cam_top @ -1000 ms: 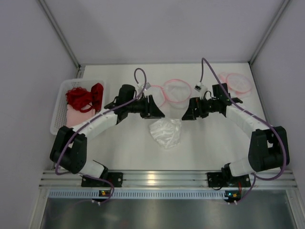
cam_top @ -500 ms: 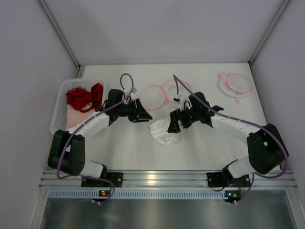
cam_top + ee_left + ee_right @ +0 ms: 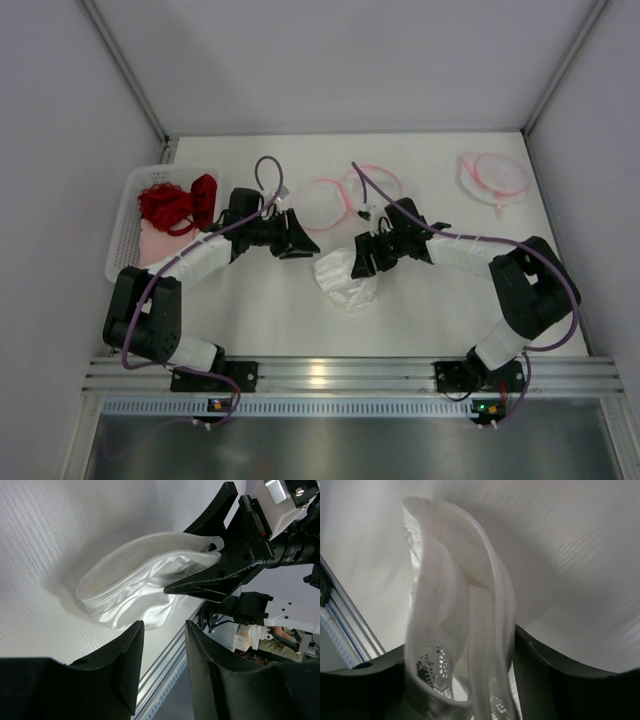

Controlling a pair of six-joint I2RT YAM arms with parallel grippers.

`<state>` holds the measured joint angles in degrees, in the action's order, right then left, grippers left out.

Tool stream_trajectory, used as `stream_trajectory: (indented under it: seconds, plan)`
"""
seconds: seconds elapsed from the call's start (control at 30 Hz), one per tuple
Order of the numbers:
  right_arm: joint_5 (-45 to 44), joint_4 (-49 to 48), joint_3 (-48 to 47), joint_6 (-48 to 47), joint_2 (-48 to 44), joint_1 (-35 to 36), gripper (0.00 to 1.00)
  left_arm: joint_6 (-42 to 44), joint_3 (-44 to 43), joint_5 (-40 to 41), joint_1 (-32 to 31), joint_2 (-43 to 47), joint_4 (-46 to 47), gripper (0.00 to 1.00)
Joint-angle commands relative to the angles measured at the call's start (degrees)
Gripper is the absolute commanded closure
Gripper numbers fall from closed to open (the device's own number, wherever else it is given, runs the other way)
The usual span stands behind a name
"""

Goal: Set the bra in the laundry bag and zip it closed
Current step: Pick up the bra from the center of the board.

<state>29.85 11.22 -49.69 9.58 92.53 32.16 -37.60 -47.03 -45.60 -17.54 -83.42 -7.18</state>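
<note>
- One bra [image 3: 346,285], white, crumpled on the bench [image 3: 260,300] near the middle, between the two arms; not in a bag yet.
- Right tool [image 3: 360,264] at the bra's far edge: jaws on either side of a raised fold, cloth filling the gap; pressing already or only touching, cannot tell.
- Left tool [image 3: 303,243] near the bra, to its left: jaws apart, nothing between them.
- Probably light and very soft, with thin lace and a somewhat firmer cup; likely to sag and unfold when lifted.
- Best hold, by judgement: the thick hemmed cup edge, deep between the fingers [image 3: 555,680], not the lace.
- Nearest bag [image 3: 330,200], pink-rimmed, lying flat just behind the tools; a second one [image 3: 497,175] well apart at the far right.
</note>
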Motion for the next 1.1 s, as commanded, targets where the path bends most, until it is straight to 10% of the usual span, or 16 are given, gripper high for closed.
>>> stream_trajectory:
  seconds: [0.0,0.2,0.6,0.83,1.07]
  plan:
    - [3.6,-5.1,-2.4,0.9,0.0,0.7,0.46,1.4,0.3,-1.3,0.4,0.7,1.1,0.56]
    - [8.2,-3.4,-3.1,-0.2,-2.0,-0.6,1.00,3.4,-1.7,-1.5,1.0,2.5,0.9,0.51]
    - [11.1,0.5,-8.4,0.8,-17.6,-14.9,1.00,17.5,-12.9,14.2,1.2,0.7,-4.5,0.43]
    - [15.3,6.9,-14.3,-3.3,-16.2,-16.9,1.00,13.6,-16.8,-1.8,1.4,0.5,9.0,0.39]
    - [18.2,20.4,-19.6,-18.2,-14.6,-14.6,1.00,21.5,-20.6,-14.7,1.5,2.7,11.1,0.13]
